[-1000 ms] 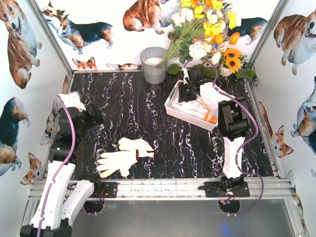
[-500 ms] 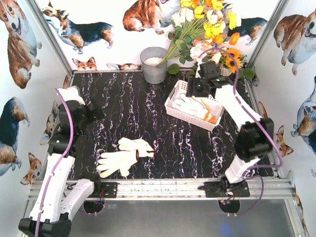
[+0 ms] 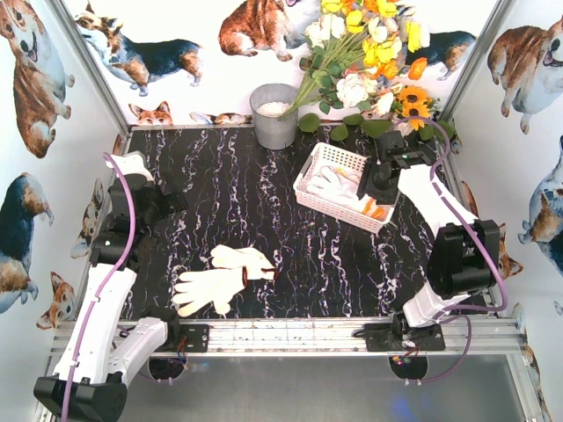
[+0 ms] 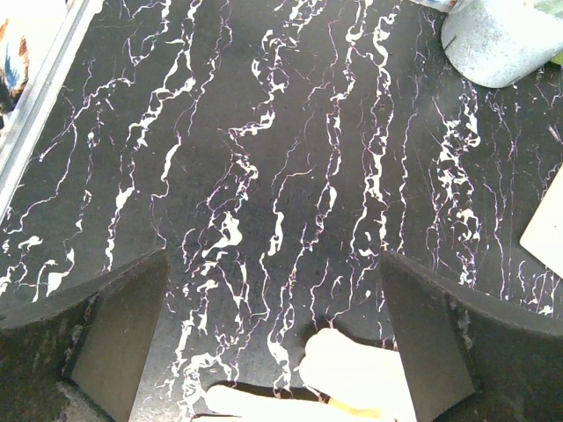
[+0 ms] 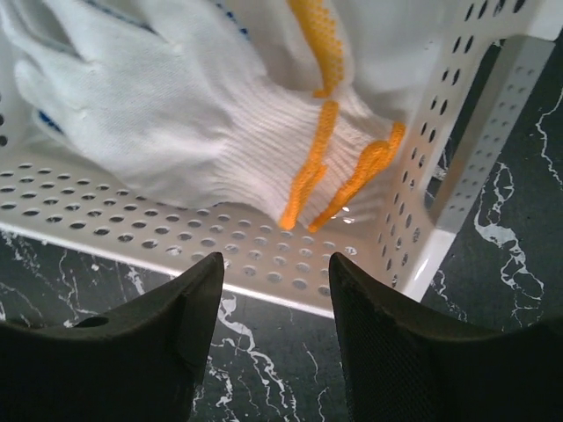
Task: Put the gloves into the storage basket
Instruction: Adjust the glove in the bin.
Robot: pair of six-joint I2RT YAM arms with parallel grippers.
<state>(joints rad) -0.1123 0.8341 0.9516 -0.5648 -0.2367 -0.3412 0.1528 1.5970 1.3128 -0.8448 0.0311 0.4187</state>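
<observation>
Black marble table [image 3: 264,202], corgi-print walls round it. Flowers [image 3: 369,44] at back R, grey bucket [image 3: 274,114] at back centre, well apart from the gloves.

White basket [image 3: 334,211] sits R of centre, turned at an angle, near the flowers. Gloves in basket [image 5: 176,123]: at least 2, cream knit w/ orange cuff trim, lying flat on the perforated floor, cuffs toward the near corner.

Loose gloves [image 3: 215,281]: 2 cream ones on table front-centre, overlapping, fingers pointing L, far from basket. Not yet put away.

R gripper [image 5: 274,272] hangs over the basket's near wall, just past the cuffs. Jaws part-way apart, nothing between them, not touching the gloves; hand is released.

L gripper [image 4: 273,325] over bare table at L side, jaws spread wide, empty. Fingertips of a loose glove [image 4: 352,365] show at the bottom edge of L wrist view, between the fingers but below them; no contact.
</observation>
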